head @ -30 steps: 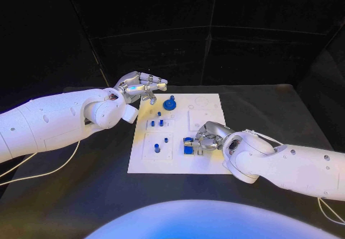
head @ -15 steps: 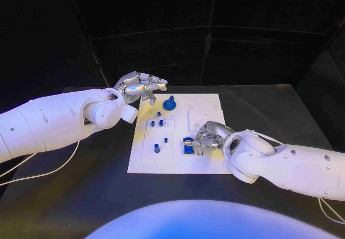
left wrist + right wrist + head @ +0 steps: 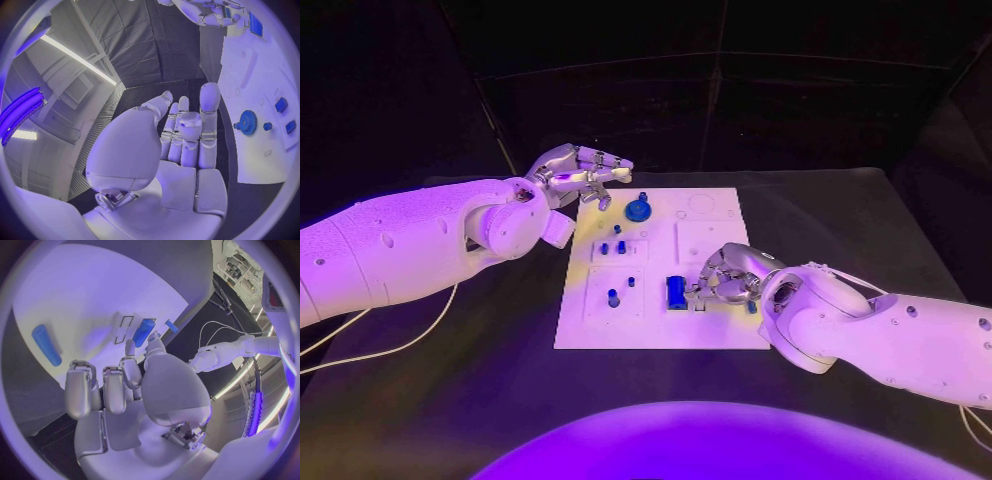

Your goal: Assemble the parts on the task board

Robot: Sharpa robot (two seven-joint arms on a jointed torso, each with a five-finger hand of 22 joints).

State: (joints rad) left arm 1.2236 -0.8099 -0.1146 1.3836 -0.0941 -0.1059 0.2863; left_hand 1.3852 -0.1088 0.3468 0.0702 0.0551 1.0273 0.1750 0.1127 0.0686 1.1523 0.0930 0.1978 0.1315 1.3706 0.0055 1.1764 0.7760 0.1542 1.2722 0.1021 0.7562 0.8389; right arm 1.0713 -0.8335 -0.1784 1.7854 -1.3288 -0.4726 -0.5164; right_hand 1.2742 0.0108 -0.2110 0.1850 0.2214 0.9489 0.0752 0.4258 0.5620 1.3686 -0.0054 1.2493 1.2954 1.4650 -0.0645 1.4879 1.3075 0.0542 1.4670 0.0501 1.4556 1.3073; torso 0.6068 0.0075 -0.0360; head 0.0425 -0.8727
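Observation:
The white task board (image 3: 646, 325) lies mid-table. A blue gear (image 3: 638, 210) and several small blue pegs (image 3: 613, 246) stand on its far half. My left hand (image 3: 581, 172) hovers over the board's far left corner with its fingers loosely together (image 3: 187, 135), holding nothing. My right hand (image 3: 727, 279) rests low over the board's right side. Its thumb and one fingertip (image 3: 129, 347) reach the end of an oblong blue part (image 3: 676, 292) (image 3: 144, 331); whether they still pinch it is unclear. Another blue cylinder (image 3: 47, 344) lies on the board beside the curled fingers.
An empty slot (image 3: 123, 330) is outlined next to the oblong part. A blue peg (image 3: 613, 297) stands on the board's near left. A white cable (image 3: 387, 345) trails over the black table under my left arm.
My right hand and arm have drawn back slightly to the right, and the oblong blue part now shows more freely at the fingertips. The left hand has stayed where it was.

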